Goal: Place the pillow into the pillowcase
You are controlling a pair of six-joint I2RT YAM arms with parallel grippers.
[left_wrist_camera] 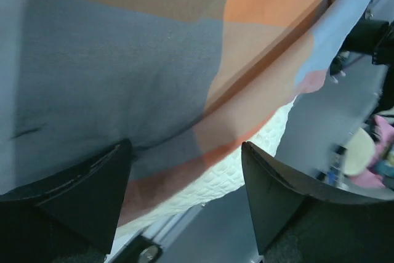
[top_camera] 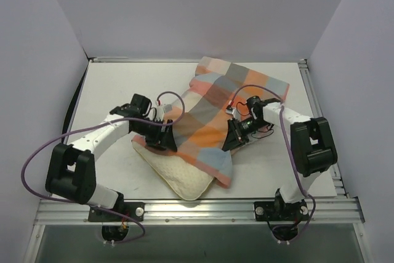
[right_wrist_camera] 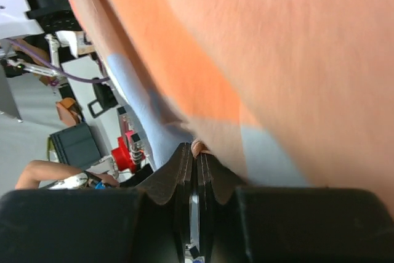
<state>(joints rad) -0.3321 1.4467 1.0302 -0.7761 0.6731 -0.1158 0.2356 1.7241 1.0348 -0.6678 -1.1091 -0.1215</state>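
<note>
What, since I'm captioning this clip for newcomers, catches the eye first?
The checked pillowcase, orange, grey, blue and cream, lies in the middle over most of the cream pillow, whose near corner pokes out uncovered. The left end effector stands open at the cloth's left edge; the right end effector is shut on its right edge.

The top external camera looked down from high above the near edge, taking in the whole tabletop [top_camera: 123,84]. Both wrist cameras sat very close against the pillowcase [left_wrist_camera: 123,60], which all three views shared.
</note>
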